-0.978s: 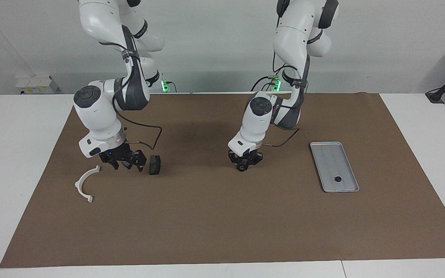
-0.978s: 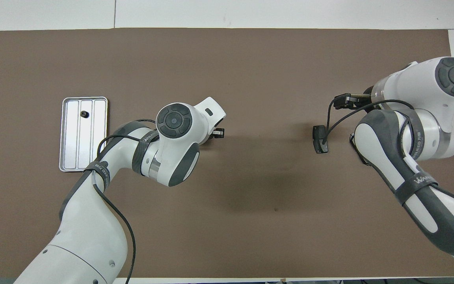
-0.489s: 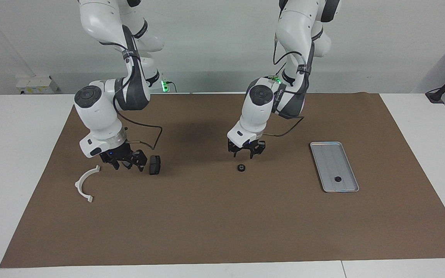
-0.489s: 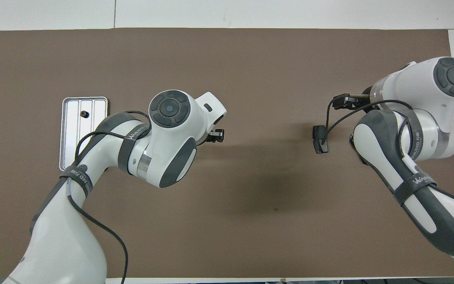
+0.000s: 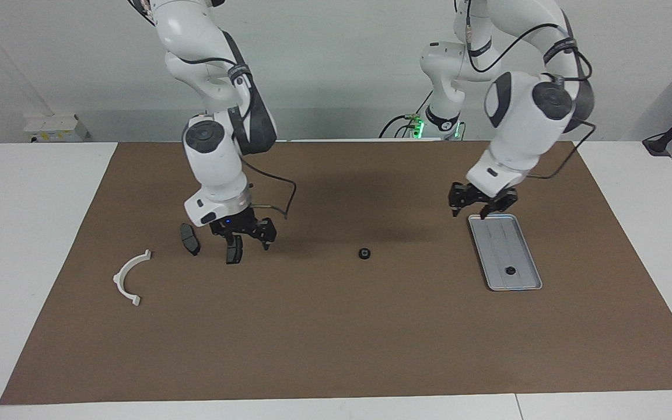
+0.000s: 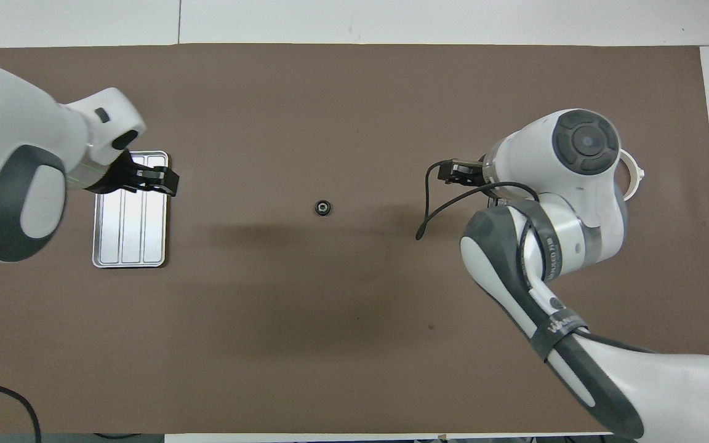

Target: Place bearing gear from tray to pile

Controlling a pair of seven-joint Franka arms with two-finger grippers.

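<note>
Silver tray (image 5: 494, 253) half-covered overhead by left gripper (image 5: 481, 207), jaws apart

Both arms have glossy white rounded shells with dark grey joint sections and round dark grey caps on the wrists. Thin black cables loop from each forearm toward black two-finger grippers, left gripper (image 5: 482, 205) and right gripper (image 5: 241, 233). Grey lettered bands wrap the forearms.

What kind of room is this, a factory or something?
Probably a robotics lab: two white arms at a table with a brown mat, a metal tray and loose parts like a small bearing gear.
</note>
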